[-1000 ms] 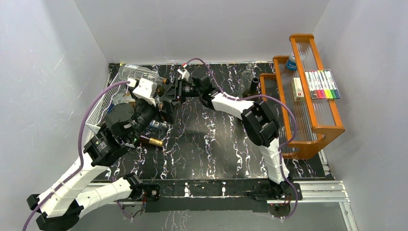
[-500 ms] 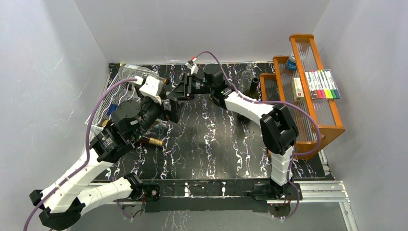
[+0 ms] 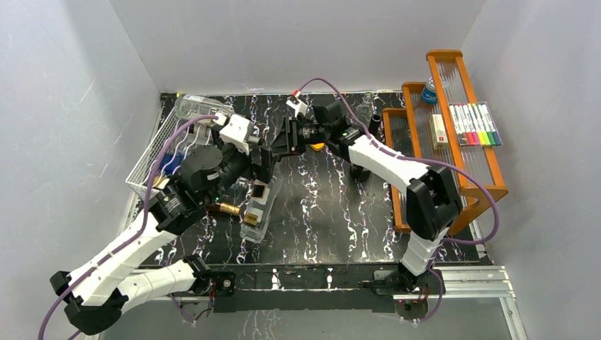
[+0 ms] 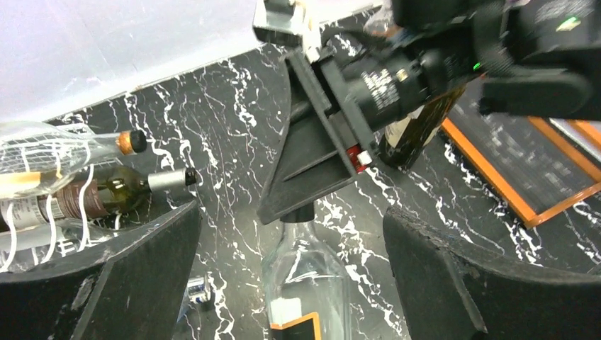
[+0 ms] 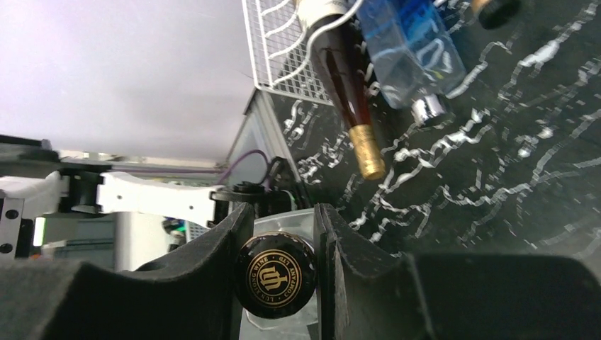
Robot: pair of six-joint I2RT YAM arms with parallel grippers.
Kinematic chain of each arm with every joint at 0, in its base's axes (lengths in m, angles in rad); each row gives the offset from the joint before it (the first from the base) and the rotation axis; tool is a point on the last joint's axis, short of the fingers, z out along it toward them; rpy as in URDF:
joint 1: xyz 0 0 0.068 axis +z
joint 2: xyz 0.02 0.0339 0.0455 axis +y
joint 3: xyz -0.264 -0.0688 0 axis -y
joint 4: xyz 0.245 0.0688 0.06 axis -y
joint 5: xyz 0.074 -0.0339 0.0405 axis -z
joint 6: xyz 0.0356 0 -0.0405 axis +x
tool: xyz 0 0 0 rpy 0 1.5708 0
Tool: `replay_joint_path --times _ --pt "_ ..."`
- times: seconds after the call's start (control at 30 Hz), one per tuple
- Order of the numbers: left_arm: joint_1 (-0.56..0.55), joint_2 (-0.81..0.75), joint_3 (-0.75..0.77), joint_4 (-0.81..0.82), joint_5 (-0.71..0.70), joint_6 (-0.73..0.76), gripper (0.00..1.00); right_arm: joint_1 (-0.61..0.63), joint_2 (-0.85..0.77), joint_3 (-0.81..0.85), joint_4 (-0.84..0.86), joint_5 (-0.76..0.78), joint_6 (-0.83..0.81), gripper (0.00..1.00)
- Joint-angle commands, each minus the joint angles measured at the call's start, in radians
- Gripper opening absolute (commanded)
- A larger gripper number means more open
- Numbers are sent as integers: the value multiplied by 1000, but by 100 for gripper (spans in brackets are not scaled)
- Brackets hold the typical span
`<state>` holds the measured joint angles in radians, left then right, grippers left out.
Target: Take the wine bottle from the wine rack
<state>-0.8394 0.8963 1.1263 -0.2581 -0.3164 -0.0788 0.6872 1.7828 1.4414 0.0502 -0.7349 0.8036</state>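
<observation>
A clear wine bottle [image 3: 256, 207] with a black-and-orange label lies over the dark marbled table, right of the white wire wine rack [image 3: 151, 154] and apart from it. My right gripper [image 3: 281, 146] is shut on its neck. In the right wrist view the black cap [image 5: 275, 278] with gold lettering sits pinched between the fingers of the right gripper [image 5: 281, 219]. My left gripper [image 4: 291, 234] is open, its fingers still short of the bottle. Whether the bottle's base rests on the table I cannot tell.
Other bottles stay in the rack [image 4: 42, 185]: a green one with a silver cap [image 4: 135, 188], a clear one [image 4: 64, 147], a dark one with a gold cap [image 3: 227, 209]. An orange wooden shelf [image 3: 468, 188] holding markers [image 3: 475, 125] stands at the right, with a dark bottle [image 3: 373, 126] beside it.
The right gripper has drawn the clear bottle out of the rack and rightward over the table. The left arm followed it, still open.
</observation>
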Motion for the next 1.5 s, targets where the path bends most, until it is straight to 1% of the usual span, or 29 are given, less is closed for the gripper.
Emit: replay_joint_path --times 0.0,0.17,0.3,0.37,0.43,0.53,0.63,0.73,0.87,0.97,1.07,1.13,1.23,1.37,1.47 --pt "7 14 -46 34 25 -13 98 -11 -130 29 -177 17 -92 0" --pt "7 11 -139 78 50 -48 98 -13 -171 7 -361 105 -216 0" --pt "20 -18 -243 134 129 -76 98 -21 -203 -21 -465 159 -296 0" --pt "41 -40 -301 181 216 -78 98 -30 -212 -34 -502 166 -323 0" --pt "81 -59 -363 245 340 -82 98 -38 -221 -55 -519 155 -345 0" --pt "147 -80 -453 376 519 -108 98 -43 -232 -69 -560 165 -380 0" --pt "172 -69 -518 499 667 -92 98 -46 -241 -70 -594 183 -407 0" --pt "173 -24 -533 561 795 -40 98 -48 -250 -74 -597 182 -417 0" --pt "174 59 -494 547 894 65 98 -49 -249 -75 -597 168 -419 0" --pt "173 138 -456 548 967 90 98 -49 -253 -72 -598 167 -418 0" --pt "173 226 -418 523 969 76 98 -49 -259 -67 -600 176 -418 0" --pt "172 257 -423 502 877 45 98 -50 -260 -59 -609 188 -418 0" --pt "166 257 -436 449 710 14 98 -49 -265 -50 -614 203 -418 0" --pt "122 209 -512 504 590 -31 98 -49 -264 -42 -615 219 -411 0" --pt "69 213 -529 528 483 -40 98 -49 -261 -32 -620 224 -408 0"
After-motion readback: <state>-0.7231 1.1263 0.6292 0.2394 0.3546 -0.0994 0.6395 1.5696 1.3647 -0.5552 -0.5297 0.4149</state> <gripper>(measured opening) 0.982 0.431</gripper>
